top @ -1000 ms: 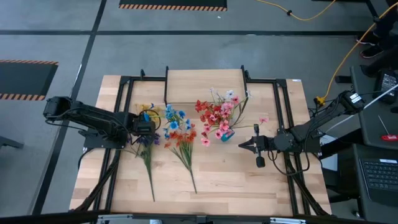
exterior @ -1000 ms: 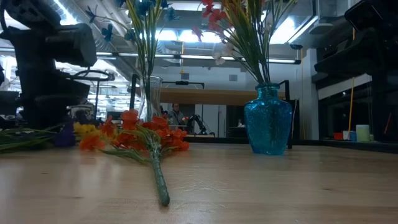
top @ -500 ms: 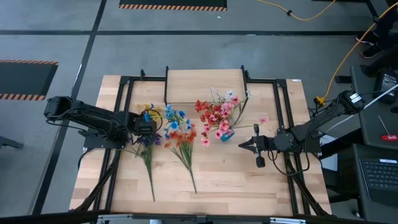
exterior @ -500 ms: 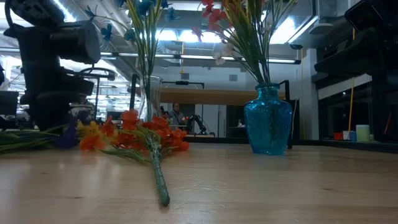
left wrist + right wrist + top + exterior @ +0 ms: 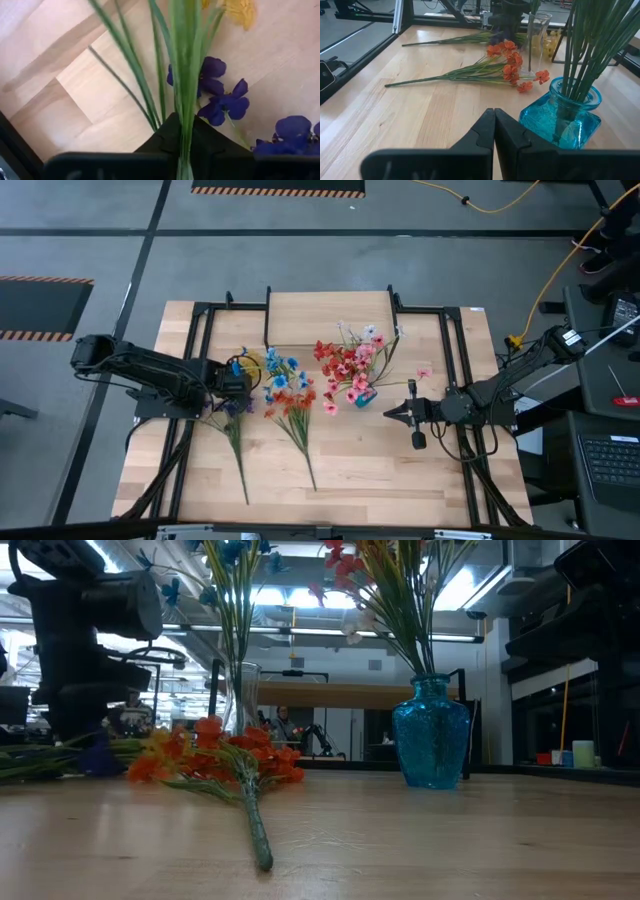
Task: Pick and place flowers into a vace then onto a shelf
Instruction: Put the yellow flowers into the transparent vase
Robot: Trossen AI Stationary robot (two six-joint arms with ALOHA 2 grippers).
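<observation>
Wooden tabletop (image 5: 380, 460), seen from above, with both arms low over it. Left gripper (image 5: 236, 387): at the table's left side, its fingers (image 5: 200, 142) pressed together on the green stems of the yellow spray (image 5: 238, 430), beside a separate purple one, which lies on the table with its long stem running toward the near edge; in the left wrist view the stems (image 5: 182, 75) pass straight between the closed fingers, with purple blossoms (image 5: 220, 100) and a yellow one (image 5: 240, 11) on the wood just beyond. Orange spray (image 5: 292, 412): flat on the table just right of the purple one, untouched; in the low view its stem (image 5: 255, 825) points toward the camera. Clear glass vase (image 5: 245, 695): upright, holding blue flowers (image 5: 282, 368). Blue glass vase (image 5: 430, 732): upright near the table's middle, holding red, pink and white flowers (image 5: 350, 365). Shelf (image 5: 330, 318): light plank at the far edge of the table, behind both vases. Right gripper (image 5: 392, 413): at the table's right side, just beside the blue vase (image 5: 575, 117) and apart from it, fingers (image 5: 492, 130) pressed together on nothing.
</observation>
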